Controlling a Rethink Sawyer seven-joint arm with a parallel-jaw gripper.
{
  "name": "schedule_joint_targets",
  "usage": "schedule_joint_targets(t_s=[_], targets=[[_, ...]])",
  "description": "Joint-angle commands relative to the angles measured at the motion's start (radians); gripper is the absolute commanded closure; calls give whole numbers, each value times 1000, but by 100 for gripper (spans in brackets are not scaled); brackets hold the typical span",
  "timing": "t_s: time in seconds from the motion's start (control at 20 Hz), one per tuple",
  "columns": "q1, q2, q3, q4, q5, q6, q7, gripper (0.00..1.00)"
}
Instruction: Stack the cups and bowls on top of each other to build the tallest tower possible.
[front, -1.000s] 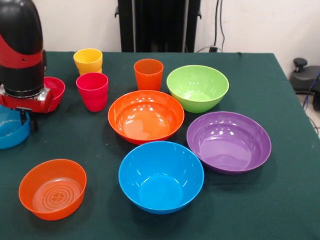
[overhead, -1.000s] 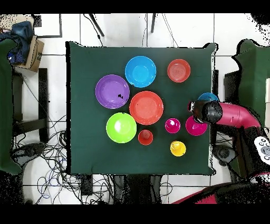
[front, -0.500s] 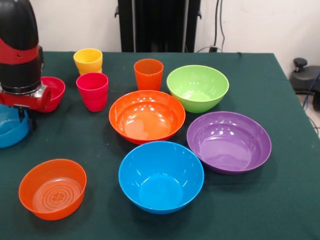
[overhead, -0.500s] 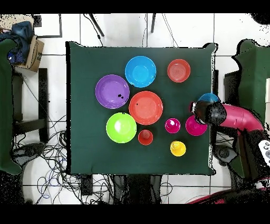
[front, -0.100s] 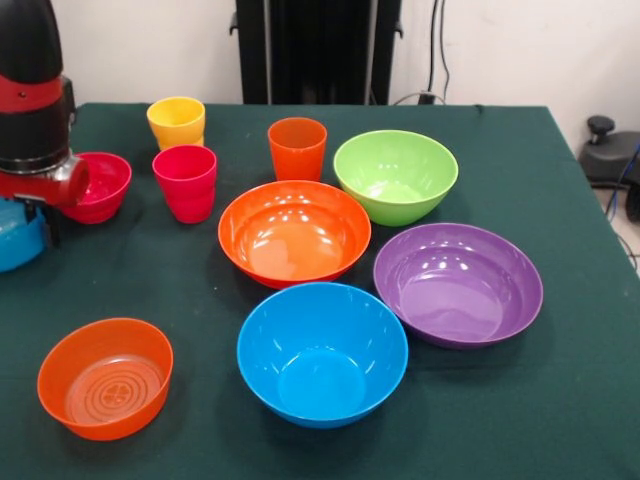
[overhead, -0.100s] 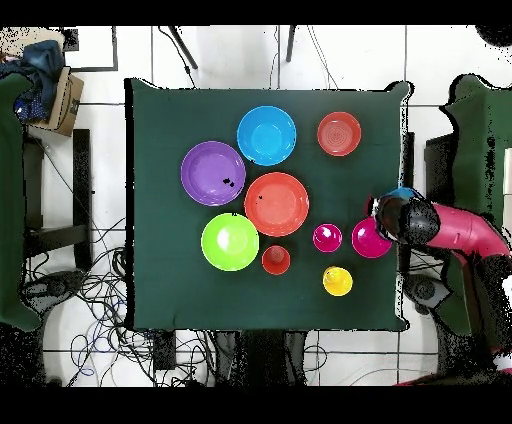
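Observation:
My gripper (front, -0.100s: 38, 226) hangs at the far left of the front view under the red and black wrist, shut on the rim of the small translucent blue bowl (front, -0.100s: 14, 238). That bowl is mostly hidden under the arm (overhead, -0.100s: 420, 222) from above. Beside it sits the small magenta bowl (front, -0.100s: 102, 184). The yellow cup (front, -0.100s: 176, 121), red-pink cup (front, -0.100s: 185, 181) and orange cup (front, -0.100s: 297, 147) stand upright and apart. The large orange bowl (front, -0.100s: 293, 231), lime green bowl (front, -0.100s: 396, 175), purple bowl (front, -0.100s: 458, 283), blue bowl (front, -0.100s: 322, 352) and small translucent orange bowl (front, -0.100s: 105, 377) lie singly. No tower stands.
All of it rests on a dark green tablecloth (front, -0.100s: 520, 420). From above, the translucent blue bowl (overhead, -0.100s: 402, 191) sits right at the table's right edge (overhead, -0.100s: 406, 150), with white floor tiles beyond. Cables and a box lie on the floor to the left.
The arm has drawn left and upward in the front view, carrying the translucent blue bowl with it, toward the table's edge. The magenta bowl now shows more fully. Nothing else moved.

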Motion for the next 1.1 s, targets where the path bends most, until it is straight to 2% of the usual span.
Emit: schedule_joint_targets(t_s=[0.05,0.6,0.9,1.1], targets=[[-17,-81,104,108,19,130,-329,100],[-45,-107,154,124,32,178,-329,100],[-28,-92,144,132,-7,150,-297,100],[-18,-141,160,187,19,155,-258,100]])
